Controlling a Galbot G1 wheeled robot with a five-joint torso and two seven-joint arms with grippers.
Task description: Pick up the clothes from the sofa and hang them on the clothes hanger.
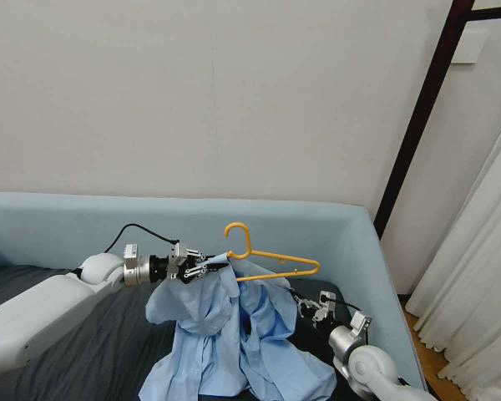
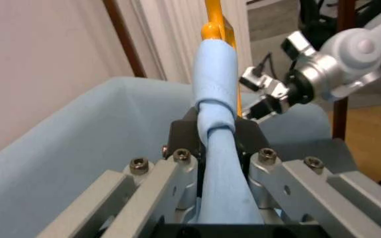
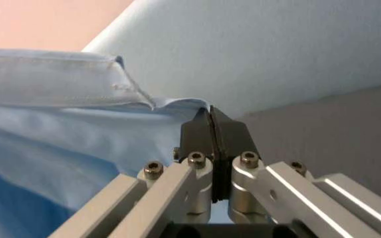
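- Two grippers hold one light-blue shirt [image 1: 225,334] over the sofa [image 1: 67,224]. The shirt's upper part is lifted, and its lower folds pool on the dark grey seat cushion [image 1: 100,334] toward the sofa's right end.
- An orange-yellow hanger [image 1: 271,261] sits at the top of the shirt with its hook up. Its right arm is bare and sticks out to the right, while its left arm runs under the cloth.
- The left gripper [image 1: 207,269] reaches in from the left on a nearly level, outstretched white arm. Its fingers are clamped on a rolled band of shirt fabric, and the hanger's rod runs on past that band. Whether the rod is also inside the grip cannot be told.
- The right gripper [image 1: 303,306] comes up from the near right, lower than the left one, at the shirt's right edge. Its black finger pads [image 3: 196,131] are pressed together, pinching a stitched hem of the shirt.
- The shirt is thin, creased cloth hanging in loose vertical folds. The hanger is smooth and slender. The sofa's back and side wall are pale blue and padded.
- Behind the sofa is a plain off-white wall [image 1: 234,100]. To the right stand a dark post [image 1: 417,117] and pale curtains [image 1: 476,276].
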